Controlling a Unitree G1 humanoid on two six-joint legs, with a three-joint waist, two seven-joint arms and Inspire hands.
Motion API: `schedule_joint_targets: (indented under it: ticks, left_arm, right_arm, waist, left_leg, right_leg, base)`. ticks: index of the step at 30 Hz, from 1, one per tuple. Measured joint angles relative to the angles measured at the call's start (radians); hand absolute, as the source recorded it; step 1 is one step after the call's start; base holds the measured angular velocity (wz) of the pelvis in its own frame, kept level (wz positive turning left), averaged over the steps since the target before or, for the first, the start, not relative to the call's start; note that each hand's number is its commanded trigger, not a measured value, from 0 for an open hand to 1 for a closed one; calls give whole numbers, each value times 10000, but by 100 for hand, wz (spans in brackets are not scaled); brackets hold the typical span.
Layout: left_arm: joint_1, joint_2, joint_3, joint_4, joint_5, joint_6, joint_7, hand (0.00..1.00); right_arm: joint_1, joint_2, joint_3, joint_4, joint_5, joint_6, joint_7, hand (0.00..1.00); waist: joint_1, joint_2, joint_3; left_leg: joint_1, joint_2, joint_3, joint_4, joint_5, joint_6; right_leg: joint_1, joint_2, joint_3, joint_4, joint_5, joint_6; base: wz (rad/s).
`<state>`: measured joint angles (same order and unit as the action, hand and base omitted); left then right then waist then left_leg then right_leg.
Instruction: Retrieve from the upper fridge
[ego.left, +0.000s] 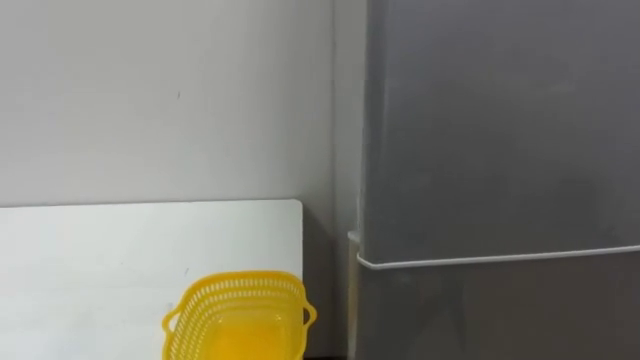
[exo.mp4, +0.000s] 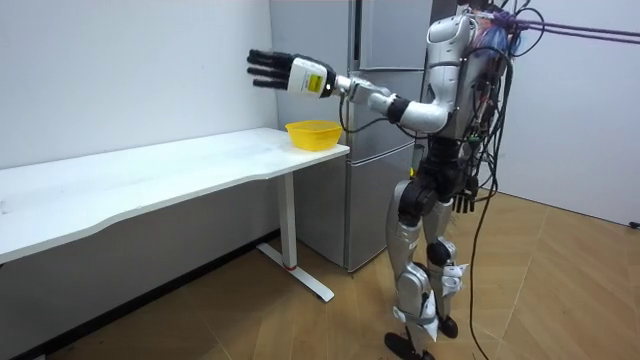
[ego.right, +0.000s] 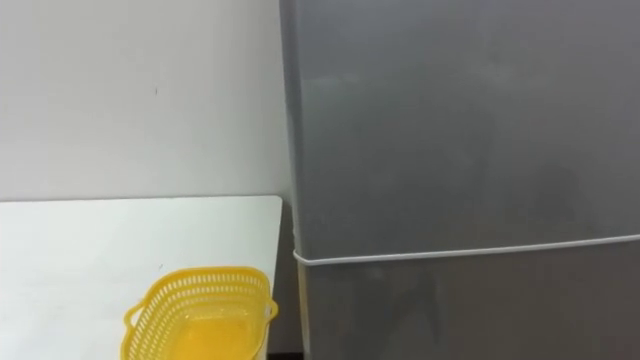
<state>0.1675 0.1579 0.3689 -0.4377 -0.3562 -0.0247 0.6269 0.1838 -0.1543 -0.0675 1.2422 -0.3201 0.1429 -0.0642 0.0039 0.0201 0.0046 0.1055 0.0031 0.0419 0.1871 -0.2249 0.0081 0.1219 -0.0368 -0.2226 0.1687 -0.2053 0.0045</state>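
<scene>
The tall grey fridge (ego.left: 500, 130) has its upper door shut, so the item is hidden inside. The left hand (exo.mp4: 285, 70), fingers straight, is held high above the white tabletop (ego.left: 100, 260) and yellow perforated plastic basket (ego.left: 240, 315). It should reach for the door's edge and hook it firmly. The right hand (exo.mp4: 462, 204) hangs at the hip, its state unclear.

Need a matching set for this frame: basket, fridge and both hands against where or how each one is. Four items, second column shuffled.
Things:
1. yellow basket
2. fridge
3. left hand
4. right hand

Place or state:
A. hangs low beside the hip
B. doors closed
C. on the white table, at its end by the fridge
D. held out high, fingers straight

Pairs: 1-C, 2-B, 3-D, 4-A
</scene>
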Motion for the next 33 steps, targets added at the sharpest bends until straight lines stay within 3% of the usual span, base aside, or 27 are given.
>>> schedule_joint_targets:
  ticks: [3, 7, 10, 14, 18, 21, 25, 30, 33]
  left_arm:
    - [-584, 164, -405, -35, 14, 9, -1228, 0]
    - [-795, 643, -1257, -863, -17, 200, -2962, 0]
    - [-1250, 684, -1804, -984, -60, 285, -4270, 0]
    - [-1682, 685, -2021, -980, -62, 510, -5733, 0]
    - [-2025, 735, -2247, -980, -61, 803, -6738, 0]
    - [-2461, 1100, -2505, -980, -41, 948, -7392, 0]
    - [-2976, 1176, -2935, -980, -40, 1076, -8156, 0]
    - [-3092, 1253, -3288, -979, -39, 1100, -8542, 0]
    - [-3093, 1253, -3560, -980, -41, 1147, -8783, 0]
  right_arm:
    - [-126, -117, -41, -25, -124, -15, 223, 0]
    - [-274, -185, -31, 9, -261, -14, 366, 0]
    - [-324, -258, -20, 23, -374, -13, 457, 0]
    - [-415, -320, 14, 19, -500, -12, 536, 0]
    - [-434, -388, -35, 22, -769, 12, 741, 0]
    - [-523, -407, -43, 26, -787, 1, 756, 0]
    - [-511, -433, -29, 55, -755, 11, 718, 0]
    - [-494, -499, 55, 100, -620, 8, 676, 0]
    - [-493, -514, 98, 123, -540, 9, 680, 0]
  waist:
    - [-24, 107, 59]
    - [-278, 114, 25]
    - [-316, 187, 21]
    - [-551, 267, -16]
    - [-672, 320, -11]
    - [-828, 343, 3]
    - [-846, 347, 31]
    - [-957, 481, -48]
    - [-983, 496, -46]
  left_leg:
    - [-200, 9, -11, 43, 0, -1]
    - [-402, -5, 17, 171, 4, 1]
    - [-407, 7, 103, 171, 4, 0]
    - [-405, 30, 117, 171, 5, -1]
    - [-398, 33, 117, 172, 5, -1]
    - [-418, 36, 126, 175, 4, 0]
    - [-437, 37, 344, 176, 4, 0]
    - [-415, 37, 418, 191, 7, 3]
    - [-397, 54, 418, 186, 9, 0]
  right_leg:
    - [-141, -10, -1, -2, -1, -7]
    - [-272, -2, 12, 25, 21, -15]
    - [-272, 5, 98, 31, 25, -19]
    - [-307, 25, 124, 30, 36, -37]
    - [-336, 24, 174, 63, 41, -43]
    - [-364, 16, 159, 96, 46, -47]
    - [-384, -32, 263, 128, 33, -33]
    - [-370, -3, 271, 150, 27, -22]
    - [-366, 15, 270, 158, 28, -27]
  base:
    - [0]
    - [2]
    - [-8]
    - [-5]
    - [-1]
    - [0]
    - [-3]
    - [0]
    - [0]
